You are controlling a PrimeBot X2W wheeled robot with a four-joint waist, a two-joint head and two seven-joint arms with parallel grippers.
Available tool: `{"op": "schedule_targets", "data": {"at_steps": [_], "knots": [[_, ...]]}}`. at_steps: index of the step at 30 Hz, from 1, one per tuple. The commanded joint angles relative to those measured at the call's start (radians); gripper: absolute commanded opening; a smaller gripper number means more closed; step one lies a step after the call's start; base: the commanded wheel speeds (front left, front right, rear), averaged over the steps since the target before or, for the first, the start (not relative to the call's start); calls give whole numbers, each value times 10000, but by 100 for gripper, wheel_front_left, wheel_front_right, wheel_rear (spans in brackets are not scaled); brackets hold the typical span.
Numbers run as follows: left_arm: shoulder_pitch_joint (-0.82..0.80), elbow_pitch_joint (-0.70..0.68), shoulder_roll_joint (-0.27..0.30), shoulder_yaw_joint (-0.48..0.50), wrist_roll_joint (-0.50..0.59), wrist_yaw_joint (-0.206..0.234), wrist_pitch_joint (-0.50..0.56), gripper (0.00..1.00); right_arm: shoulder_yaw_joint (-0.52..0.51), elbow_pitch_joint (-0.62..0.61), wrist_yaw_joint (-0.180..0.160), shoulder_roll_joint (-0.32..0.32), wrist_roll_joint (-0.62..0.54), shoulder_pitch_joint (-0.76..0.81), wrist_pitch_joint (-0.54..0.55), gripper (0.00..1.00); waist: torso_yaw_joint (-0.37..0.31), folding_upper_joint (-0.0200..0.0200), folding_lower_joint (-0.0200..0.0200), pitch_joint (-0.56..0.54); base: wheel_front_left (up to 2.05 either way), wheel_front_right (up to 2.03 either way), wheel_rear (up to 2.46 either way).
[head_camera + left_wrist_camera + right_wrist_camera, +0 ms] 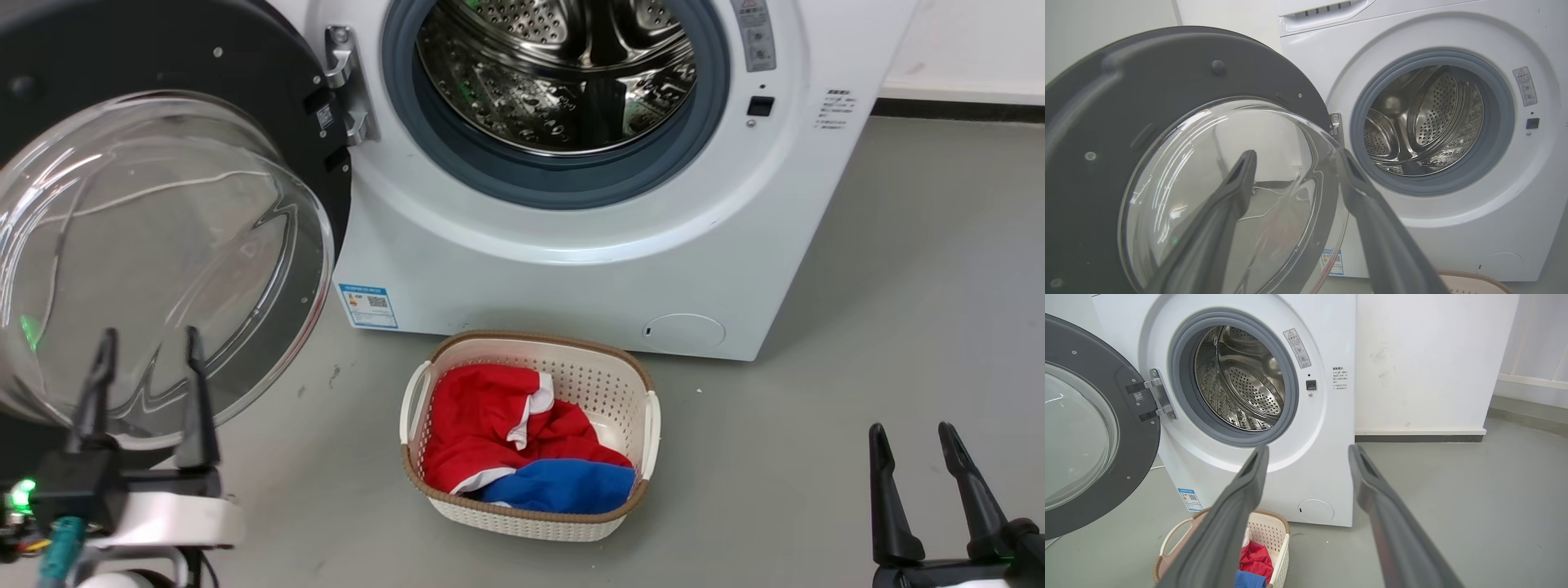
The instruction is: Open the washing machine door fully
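Against the pale wall, the washing machine [571, 269], a white boxy front-loader of smooth panels, is found with its mouth exposed. The washing machine door [163, 90], a broad black disc around a bulging clear glass bowl, is seen swung wide to the robot's left, well clear of the grey rubber gasket [498, 175] and the perforated steel drum [563, 73]. A white latticed basket [531, 523] of red and blue cloth is noted on the floor before the machine. The left gripper [149, 339] is held spread and empty before the glass; contact cannot be confirmed. The right gripper [910, 431] is likewise spread and empty, well apart. It is judged that any remaining swing should be pressed through the dark rim, not the slick curved glass, along the arc of the metal hinge [347, 82], and eased off at its stop.
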Motion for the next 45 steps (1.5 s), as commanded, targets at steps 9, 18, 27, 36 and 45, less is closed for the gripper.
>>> {"op": "schedule_targets", "data": {"at_steps": [9,18,27,36,45], "knots": [[669,101,-419,-1086,221,77,-26,100,-68,-95,-2,14,-105,320,-18,100,-427,0,0,-363,0,0,0],[1115,520,-638,-1727,208,491,-26,100,-100,-106,-2,15,-183,433,-18,100,-590,0,0,-444,0,0,0],[1469,1056,-724,-2021,4,836,-26,100,117,-79,-2,15,-129,593,-18,100,-679,0,0,-500,0,0,0],[1711,1140,-760,-2288,-129,1067,-26,100,124,-38,-2,15,-87,656,-18,100,-705,0,0,-527,0,0,0],[1668,1414,-775,-2338,-183,1101,39,0,159,164,0,4,-46,560,12,0,-716,0,0,-529,0,0,0]]}}
